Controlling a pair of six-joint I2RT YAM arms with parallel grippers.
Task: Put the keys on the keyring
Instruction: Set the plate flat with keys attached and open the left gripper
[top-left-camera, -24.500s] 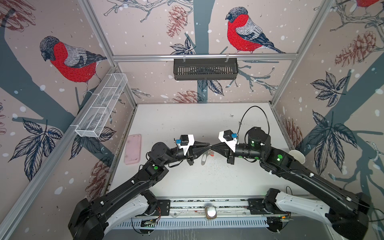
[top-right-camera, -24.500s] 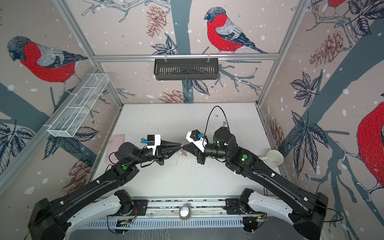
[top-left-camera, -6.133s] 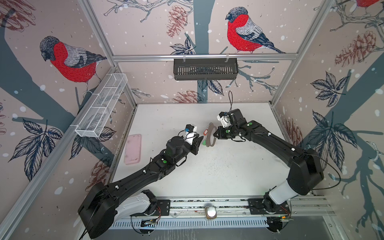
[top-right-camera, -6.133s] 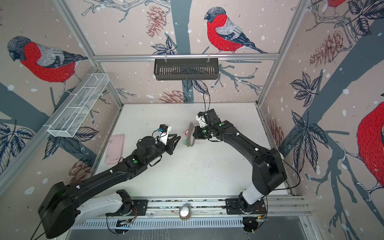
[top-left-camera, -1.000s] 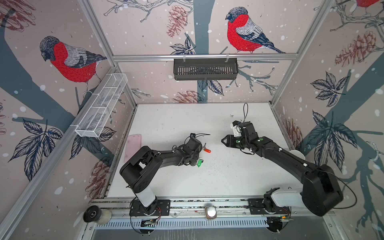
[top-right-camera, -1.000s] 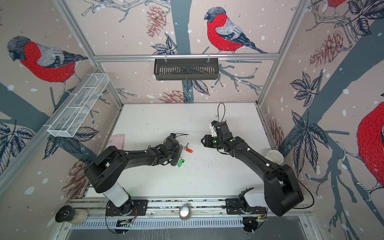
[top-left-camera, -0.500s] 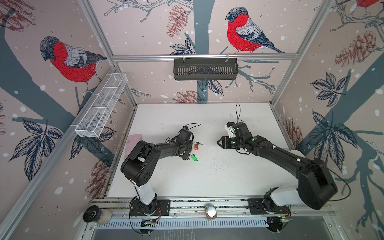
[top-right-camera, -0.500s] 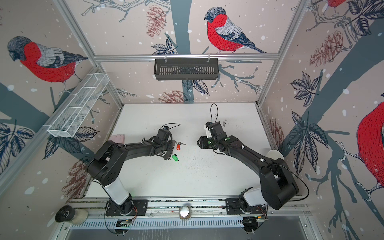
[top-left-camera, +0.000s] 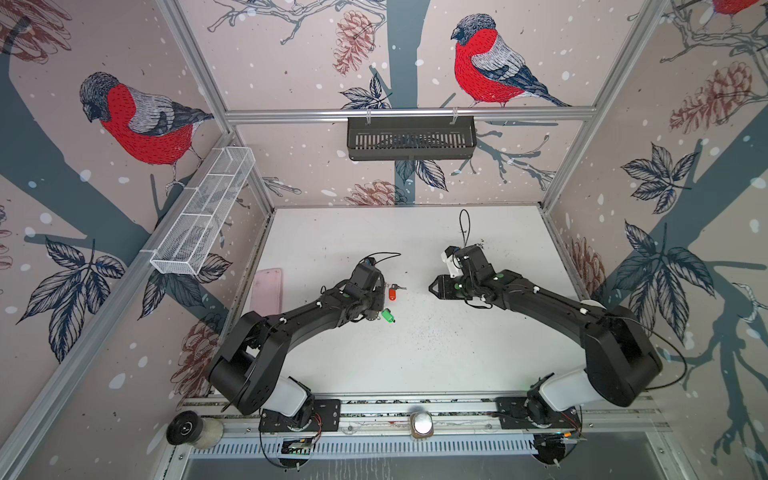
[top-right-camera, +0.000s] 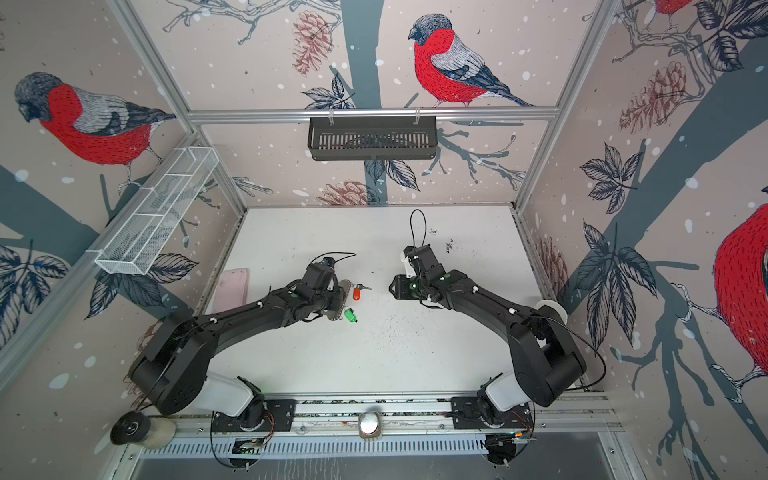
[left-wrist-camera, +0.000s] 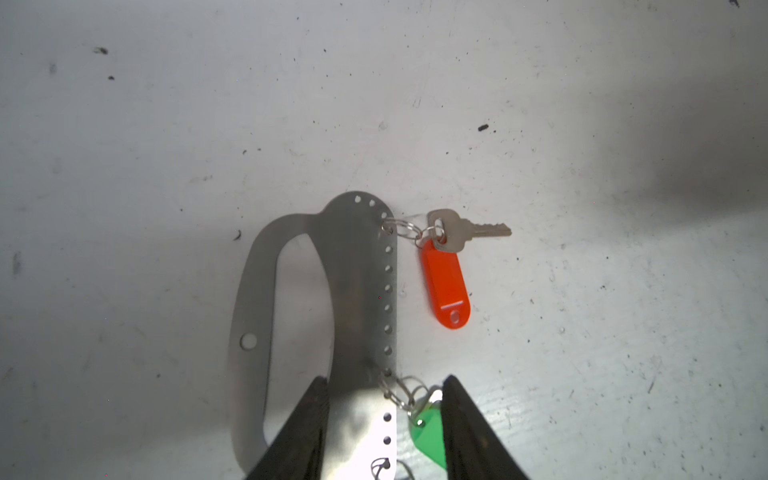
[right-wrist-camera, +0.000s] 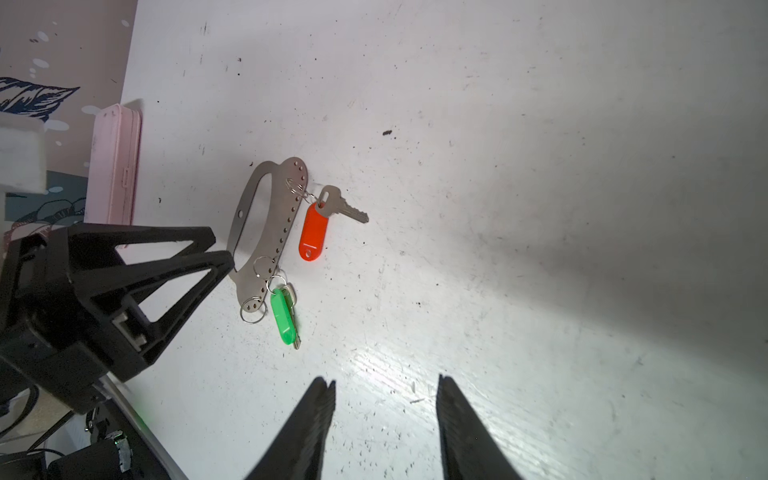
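The keyring (left-wrist-camera: 357, 291), a flat grey plate with an oval cutout, lies on the white table (top-left-camera: 415, 353). Small rings join both keys to its holed edge. The red-tagged key (left-wrist-camera: 446, 286) lies beside its far end. The green-tagged key (right-wrist-camera: 284, 316) lies by its near end. Both tags show in both top views, red (top-left-camera: 392, 293) and green (top-right-camera: 350, 316). My left gripper (left-wrist-camera: 384, 382) hovers open over the plate's near end, one jaw over the plate and the other past the green tag. My right gripper (right-wrist-camera: 384, 382) stands open and empty to the right of the keys (top-left-camera: 432, 286).
A pink case (top-left-camera: 268, 291) lies along the left wall. A white wire basket (top-left-camera: 203, 216) hangs on the left wall and a black one (top-left-camera: 411, 137) on the back rail. A tape roll (top-left-camera: 187, 428) sits at the front left corner.
The keyring with both keys has shifted slightly left along with my left gripper, then stayed put. My right gripper has drifted left toward the keys, its jaws wider open.
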